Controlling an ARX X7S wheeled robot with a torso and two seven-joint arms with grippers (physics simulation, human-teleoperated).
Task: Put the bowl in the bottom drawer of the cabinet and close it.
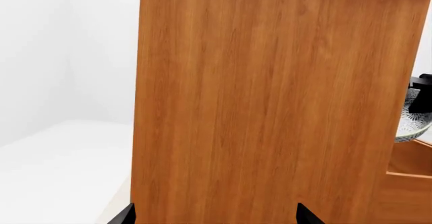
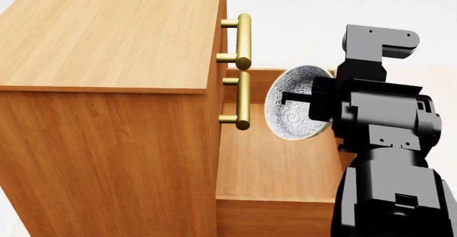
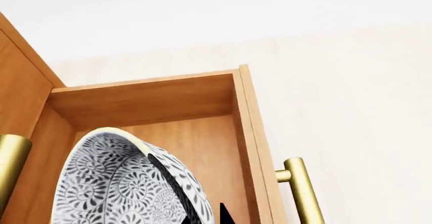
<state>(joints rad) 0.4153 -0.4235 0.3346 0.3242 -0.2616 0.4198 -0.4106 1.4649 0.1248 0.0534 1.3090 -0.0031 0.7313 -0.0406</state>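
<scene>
- cabinet (image 2: 107, 87): orange-brown wood grain
- bowl (image 2: 296, 106): white-grey, fine grey speckles, pale rim
- handles (image 2: 243, 33) on the cabinet's front: brass
- right gripper (image 2: 300, 99) at the bowl: black

Warm orange-brown wood grain, smooth and satin, on cabinet (image 2: 107, 87) and open bottom drawer (image 2: 275, 167). Polished brass handles (image 2: 243, 39). Glossy glazed bowl (image 2: 296, 106), ceramic-looking. Matt black plastic-looking right gripper (image 2: 303, 99).

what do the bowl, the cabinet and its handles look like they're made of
The bowl: seemingly glazed ceramic, going by its smooth white surface with fine grey speckles and pale rim. The cabinet: orange-brown wood or wood veneer, with visible grain and a satin, low-gloss finish. The handles: probably brass, being gold-toned cylindrical bars with soft highlights. As simulator renders, all of this is only appearance.
</scene>
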